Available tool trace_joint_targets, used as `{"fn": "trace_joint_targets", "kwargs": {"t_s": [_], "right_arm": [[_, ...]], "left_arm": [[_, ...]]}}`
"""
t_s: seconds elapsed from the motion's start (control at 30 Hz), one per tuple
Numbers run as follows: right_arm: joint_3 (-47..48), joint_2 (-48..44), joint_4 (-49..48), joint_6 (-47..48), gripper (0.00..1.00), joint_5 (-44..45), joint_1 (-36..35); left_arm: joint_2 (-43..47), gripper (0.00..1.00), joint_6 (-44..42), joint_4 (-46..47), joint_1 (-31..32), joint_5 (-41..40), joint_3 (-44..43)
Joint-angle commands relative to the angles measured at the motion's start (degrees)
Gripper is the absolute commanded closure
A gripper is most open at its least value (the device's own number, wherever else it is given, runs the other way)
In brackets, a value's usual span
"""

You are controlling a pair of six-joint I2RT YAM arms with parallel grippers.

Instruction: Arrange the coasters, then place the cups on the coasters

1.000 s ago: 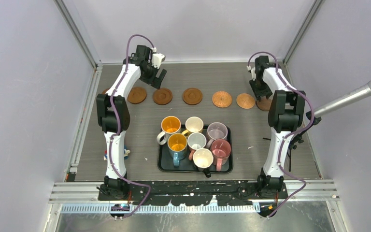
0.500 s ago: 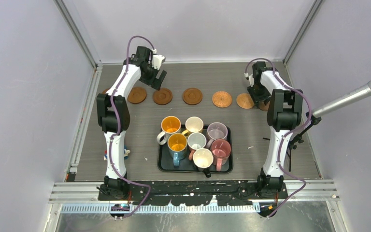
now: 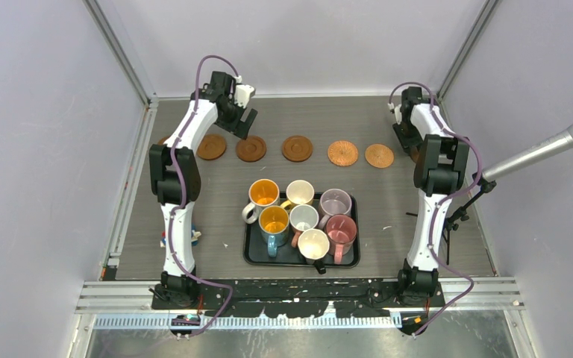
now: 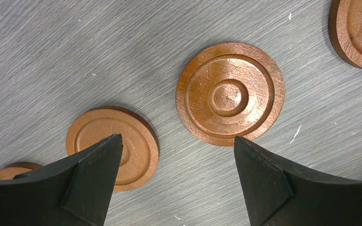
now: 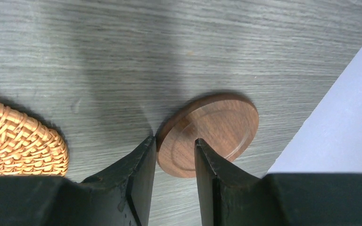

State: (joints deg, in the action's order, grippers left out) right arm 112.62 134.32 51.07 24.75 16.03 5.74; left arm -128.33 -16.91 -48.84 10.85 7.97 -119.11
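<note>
At the far right corner, the right gripper [image 5: 174,141] nudges the dark coaster [image 5: 217,125] at its rim, arranging step; next, carry it into line. Meanwhile the left gripper [image 4: 176,140] hangs open.

A grey table [image 3: 388,205] carries a row of coasters [image 3: 297,148] and a black tray [image 3: 256,258].

This is looking like a robotics lab cell. Plain walls [image 3: 45,149] and metal rails [image 3: 119,48] are enclosing the table [image 3: 313,119], a microphone [image 3: 567,142] leaning in.
</note>
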Motion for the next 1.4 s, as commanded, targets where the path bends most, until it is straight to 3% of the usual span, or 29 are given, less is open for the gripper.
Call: {"fn": "trace_joint_targets", "kwargs": {"t_s": [0.0,0.37,0.6,0.87,1.07,1.37], "right_arm": [[1.9,1.2,-2.0,1.8,0.59,0.3,0.2],[-3.8,-10.6,0.2,0.9,0.46,-10.3,-1.3],[-7.9,-13.6,4.4,-3.4,0.46,-13.5,-5.3],[-18.7,-18.9,2.7,-15.6,0.49,-15.3,-8.2],[-22.5,-18.4,-1.0,-22.0,0.51,-16.6,-10.4],[-17.9,-12.5,-2.4,-31.9,0.52,-10.0,-11.1]], "left_arm": [[3.2,0.10,-0.2,-0.9,-0.3,-0.4,-1.5],[2.8,0.10,0.6,-0.9,-0.3,0.5,-1.8],[2.8,0.10,0.9,-0.7,-0.3,0.4,-1.8],[3.9,0.10,1.8,0.2,-0.3,0.0,-0.4],[4.3,0.10,1.5,0.3,-0.3,-0.3,0.6],[4.9,0.10,2.1,0.4,-0.3,-1.2,1.4]]}}
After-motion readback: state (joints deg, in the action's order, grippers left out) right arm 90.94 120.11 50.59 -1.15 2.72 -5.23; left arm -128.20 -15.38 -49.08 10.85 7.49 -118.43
